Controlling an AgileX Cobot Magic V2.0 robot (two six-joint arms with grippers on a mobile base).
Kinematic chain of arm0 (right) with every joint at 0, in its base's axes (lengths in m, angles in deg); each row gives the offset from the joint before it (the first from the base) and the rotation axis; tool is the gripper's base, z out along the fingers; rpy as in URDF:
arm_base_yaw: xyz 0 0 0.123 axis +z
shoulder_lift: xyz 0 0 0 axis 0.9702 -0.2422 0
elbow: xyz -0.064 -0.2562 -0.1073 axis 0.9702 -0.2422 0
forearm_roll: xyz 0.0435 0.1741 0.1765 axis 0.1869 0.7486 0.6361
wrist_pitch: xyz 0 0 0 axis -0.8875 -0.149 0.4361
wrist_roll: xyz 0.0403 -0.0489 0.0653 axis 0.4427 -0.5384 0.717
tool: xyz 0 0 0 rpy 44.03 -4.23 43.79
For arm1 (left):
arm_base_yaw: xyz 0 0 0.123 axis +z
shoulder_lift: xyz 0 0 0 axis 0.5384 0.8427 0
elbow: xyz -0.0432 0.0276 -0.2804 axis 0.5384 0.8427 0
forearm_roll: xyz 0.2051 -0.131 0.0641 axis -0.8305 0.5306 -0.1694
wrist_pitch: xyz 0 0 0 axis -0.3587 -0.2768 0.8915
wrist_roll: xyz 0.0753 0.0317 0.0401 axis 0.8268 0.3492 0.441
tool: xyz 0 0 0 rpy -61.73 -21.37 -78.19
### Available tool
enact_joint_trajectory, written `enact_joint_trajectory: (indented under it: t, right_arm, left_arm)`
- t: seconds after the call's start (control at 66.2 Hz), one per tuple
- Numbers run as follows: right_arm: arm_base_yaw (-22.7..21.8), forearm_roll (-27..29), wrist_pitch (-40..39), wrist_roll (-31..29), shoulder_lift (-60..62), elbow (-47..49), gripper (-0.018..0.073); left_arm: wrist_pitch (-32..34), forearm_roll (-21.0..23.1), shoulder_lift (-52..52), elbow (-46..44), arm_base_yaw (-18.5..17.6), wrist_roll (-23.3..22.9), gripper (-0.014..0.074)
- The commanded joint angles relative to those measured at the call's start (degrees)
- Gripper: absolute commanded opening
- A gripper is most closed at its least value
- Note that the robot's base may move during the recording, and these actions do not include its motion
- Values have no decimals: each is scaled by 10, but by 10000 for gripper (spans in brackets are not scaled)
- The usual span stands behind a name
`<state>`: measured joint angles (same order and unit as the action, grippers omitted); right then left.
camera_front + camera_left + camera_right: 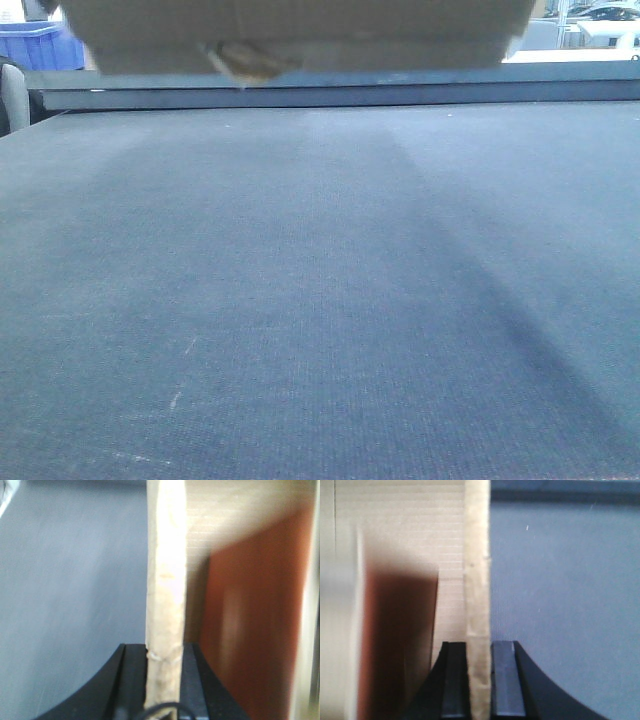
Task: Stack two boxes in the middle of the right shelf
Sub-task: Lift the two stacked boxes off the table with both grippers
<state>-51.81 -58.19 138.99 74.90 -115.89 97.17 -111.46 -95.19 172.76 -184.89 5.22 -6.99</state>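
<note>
– Box first, please: where is it?

– Up in the air between the two arms. Nearest the cameras, the left tool has its two dark fingers pressed onto one upright cardboard wall of the box, one finger inside and one outside. The right tool pinches the opposite wall the same way. Both are closed down to the thickness of the cardboard, with no gap showing.

– What lies past the fingers?

– On the inner side of each wall there is pale corrugated cardboard and a blurred reddish-brown area. I cannot tell whether that is contents or a flap. On the outer side is the grey surface, lying below the box.

– And the front view?

– The surface fills almost the whole picture, a grey mat with faint scratches. The box shows only as a tan strip along the top edge, with a torn patch on its lower rim. It looks raised off the surface, not resting on it. Further back, a dark rail runs along the far side. A blue crate sits in the top left corner.

– How far along is the job?

– Early, I would judge. One box is gripped and lifted. No shelf appears in any view, and neither does a second box, so carrying, placing and stacking all remain to be done.
</note>
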Motion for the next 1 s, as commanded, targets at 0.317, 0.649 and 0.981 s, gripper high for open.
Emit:
enact_joint_trajectory:
  t: [0.317,0.649,0.981]
  right_arm:
    - [0,-19,-30,44,10,8,-154]
    - [0,-19,-26,44,10,8,-154]
    - [0,-19,-33,44,10,8,-154]
  left_arm:
    - [29,-14,-12,-9,1,-6,-111]
    - [27,-14,-12,-9,1,-6,-111]
    - [27,-19,-12,-9,1,-5,-111]
